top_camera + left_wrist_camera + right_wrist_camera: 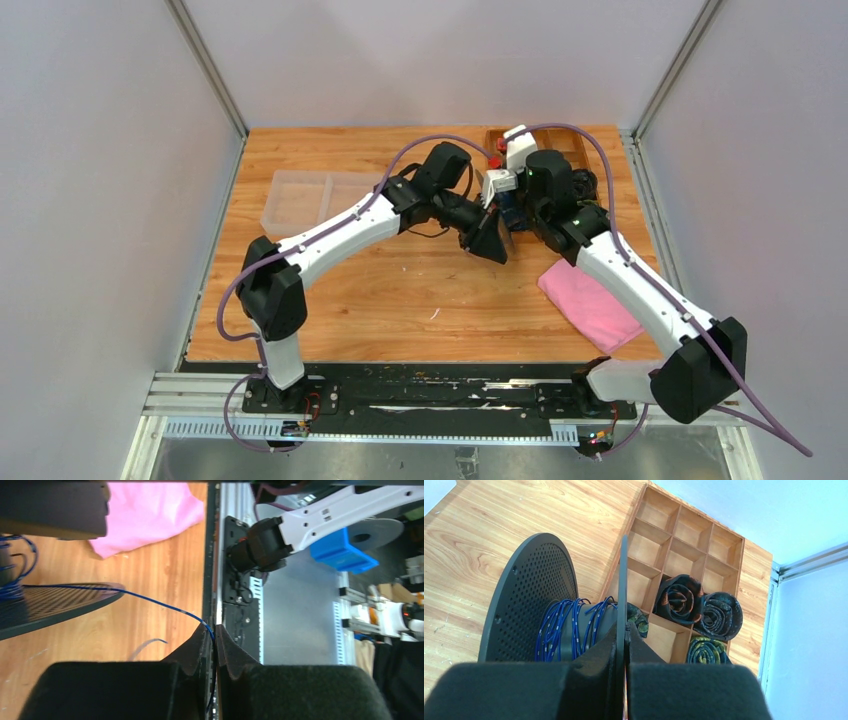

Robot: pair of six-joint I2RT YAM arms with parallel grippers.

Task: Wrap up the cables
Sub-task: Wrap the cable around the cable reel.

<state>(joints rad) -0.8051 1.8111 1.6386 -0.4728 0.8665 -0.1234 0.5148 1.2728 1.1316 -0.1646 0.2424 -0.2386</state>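
Both arms meet over the far right-centre of the counter [400, 290].

Right tool [625, 629]: fingers together, clamped on the thin edge of one flange of the spool [534, 580]. The spool stands on edge, with its perforated second flange to the left in the right wrist view.

Cable [150, 600]: thin and blue. Several loose turns are wound on the spool's core between the two flanges. One free strand leaves the spool and runs nearly straight above the counter to the left tool [214, 632].

Left tool: fingers nearly together, closed on that strand. Only a hairline slit shows between them, and the strand passes down through it.

Other items:
- Pink cloth [590, 305] lies flat on the counter, near the right arm and apart from the spool.
- Wooden divided tray [659, 512] sits at the far right edge of the counter, just behind the spool.
- Dark patterned fabric rolls [679, 597] fill several near compartments of the tray, and the far compartments show bare wood.
- Clear bin [300, 200] sits on the far left of the counter, well apart from both tools.
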